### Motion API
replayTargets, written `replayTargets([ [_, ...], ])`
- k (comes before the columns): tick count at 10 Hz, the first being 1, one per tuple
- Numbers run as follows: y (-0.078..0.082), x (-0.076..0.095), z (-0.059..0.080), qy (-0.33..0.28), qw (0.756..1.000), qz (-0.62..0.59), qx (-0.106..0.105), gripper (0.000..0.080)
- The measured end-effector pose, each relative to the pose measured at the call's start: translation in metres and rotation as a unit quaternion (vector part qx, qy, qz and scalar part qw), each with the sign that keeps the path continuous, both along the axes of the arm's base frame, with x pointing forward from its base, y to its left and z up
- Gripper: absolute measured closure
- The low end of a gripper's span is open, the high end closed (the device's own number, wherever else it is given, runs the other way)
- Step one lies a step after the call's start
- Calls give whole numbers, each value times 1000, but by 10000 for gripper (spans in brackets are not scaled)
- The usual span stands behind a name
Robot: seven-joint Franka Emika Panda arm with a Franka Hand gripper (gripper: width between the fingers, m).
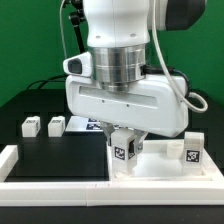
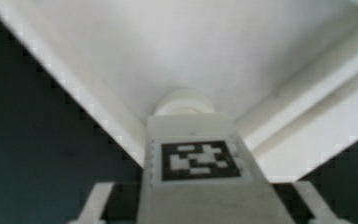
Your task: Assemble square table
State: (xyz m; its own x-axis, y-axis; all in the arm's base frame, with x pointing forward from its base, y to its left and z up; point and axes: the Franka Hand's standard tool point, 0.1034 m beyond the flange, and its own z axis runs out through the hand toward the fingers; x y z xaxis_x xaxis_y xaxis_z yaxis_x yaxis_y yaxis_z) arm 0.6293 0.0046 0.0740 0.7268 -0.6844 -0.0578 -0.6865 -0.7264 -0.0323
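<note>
My gripper (image 1: 125,143) is shut on a white leg block (image 1: 124,153) with a black-and-white tag. It holds the block upright over the near left corner of the white square tabletop slab (image 1: 160,166). In the wrist view the tagged leg block (image 2: 199,150) sits between my fingers (image 2: 105,203), its far end at a rounded spot on the white slab (image 2: 140,50). I cannot tell whether the block is touching the slab. Another leg block (image 1: 192,150) stands upright at the slab's right side. Two leg blocks (image 1: 30,127) (image 1: 56,125) lie on the black table at the exterior view's left.
A long white border rail (image 1: 55,184) runs along the front and up the left side. The marker board (image 1: 84,123) lies behind the arm. The black mat (image 1: 60,155) spreads left of the slab. The arm's bulky white body hides the middle back.
</note>
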Motion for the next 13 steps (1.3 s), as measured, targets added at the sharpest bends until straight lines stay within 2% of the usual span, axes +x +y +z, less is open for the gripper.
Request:
replayTargets([
  [2,-1,1,0,-9,989,-147,7,511],
  [4,-2,-1,-1,-19,963,-267,16,511],
  [6,-3,-1,-1,-13,939,-344,25,511],
  [8,-3,-2,-1,-12,938,-345,25,511],
  [10,3,0,1,-28,978,-204,13,266],
  [11,6,1,3,-33,988,-153,11,186],
  [13,3,0,4,-41,995,-87,10,157],
])
